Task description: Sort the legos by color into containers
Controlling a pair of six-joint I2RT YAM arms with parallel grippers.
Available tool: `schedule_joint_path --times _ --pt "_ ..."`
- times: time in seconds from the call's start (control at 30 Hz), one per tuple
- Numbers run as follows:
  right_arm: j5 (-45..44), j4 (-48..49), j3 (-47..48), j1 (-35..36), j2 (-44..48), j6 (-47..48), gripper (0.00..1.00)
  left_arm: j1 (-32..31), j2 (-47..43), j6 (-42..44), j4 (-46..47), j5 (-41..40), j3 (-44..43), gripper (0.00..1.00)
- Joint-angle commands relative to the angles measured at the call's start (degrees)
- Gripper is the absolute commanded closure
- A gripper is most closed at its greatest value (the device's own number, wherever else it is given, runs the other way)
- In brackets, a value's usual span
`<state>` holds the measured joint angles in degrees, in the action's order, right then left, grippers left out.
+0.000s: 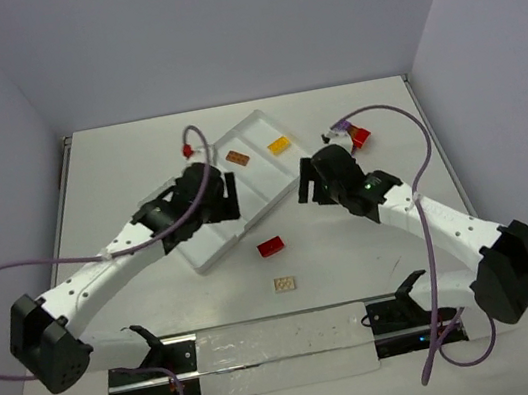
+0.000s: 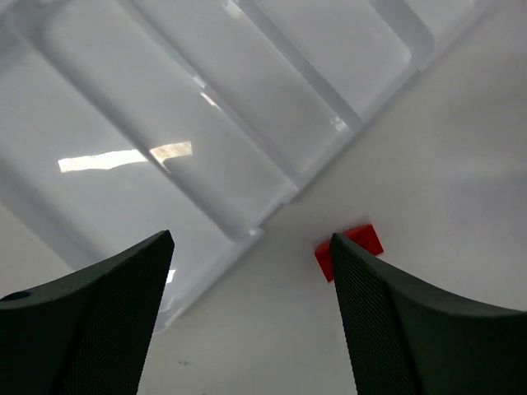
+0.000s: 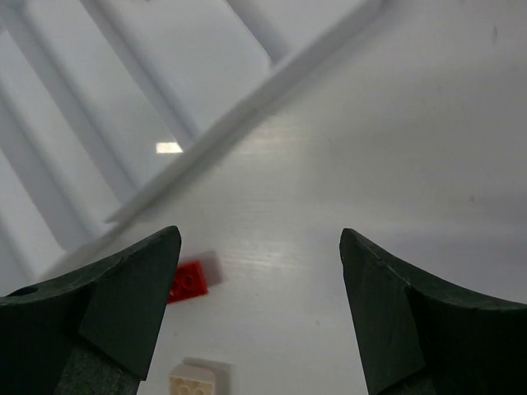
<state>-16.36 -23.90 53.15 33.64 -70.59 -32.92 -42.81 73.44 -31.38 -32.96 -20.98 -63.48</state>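
Your L gripper (image 2: 251, 243), R gripper (image 3: 260, 234): both wide apart, empty; small red plastic brick (image 1: 271, 247) beside flat white tray (image 1: 219, 243).

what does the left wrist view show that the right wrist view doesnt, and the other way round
Only the left wrist view: the left hand, open.
Only the right wrist view: the right hand, open, and a small tan studded plastic brick at the bottom edge.
Both: the tray, the white table, and a small red plastic brick lying on the table just off the tray, likely the same one.
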Motion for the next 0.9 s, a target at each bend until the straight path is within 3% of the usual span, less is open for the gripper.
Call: schedule_joint_path --times 0.0,0.23,0.43,0.87 --pt "-6.41 -4.36 -5.4 0.54 5.81 -5.19 0.14 -8.77 4.33 8.07 4.44 3.47 -1.76 0.19" --pt "-14.97 -9.72 -4.79 -1.96 13.56 -4.83 0.07 -13.91 11.86 12.07 8.68 13.03 -2.37 0.2" --pt "-15.36 -11.34 -5.11 -4.71 18.34 -4.96 0.04 -17.92 22.42 12.74 5.66 8.34 -7.62 0.19" --pt "-16.7 -14.93 -5.07 -9.19 24.03 -3.55 0.04 -17.92 30.55 15.05 10.1 5.11 -6.83 0.12"
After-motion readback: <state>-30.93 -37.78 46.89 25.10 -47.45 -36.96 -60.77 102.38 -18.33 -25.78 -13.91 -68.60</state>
